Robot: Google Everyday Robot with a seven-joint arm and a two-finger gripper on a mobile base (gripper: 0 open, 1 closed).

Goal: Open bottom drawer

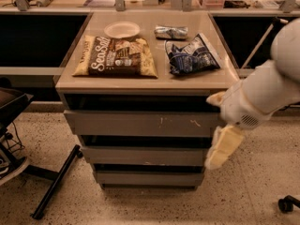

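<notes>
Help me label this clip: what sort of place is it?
Probably an office or lab: a grey drawer cabinet topped with snack bags, a chair base. The gripper hangs at the cabinet's right edge.

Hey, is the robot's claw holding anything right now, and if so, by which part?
Nothing is held. The claw hangs in front of the right end of the middle drawer, above the bottom drawer, with no object in it.

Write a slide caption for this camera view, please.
Robot gripper hangs by the drawer cabinet's right edge, above the bottom drawer; snack bags on top.
</notes>
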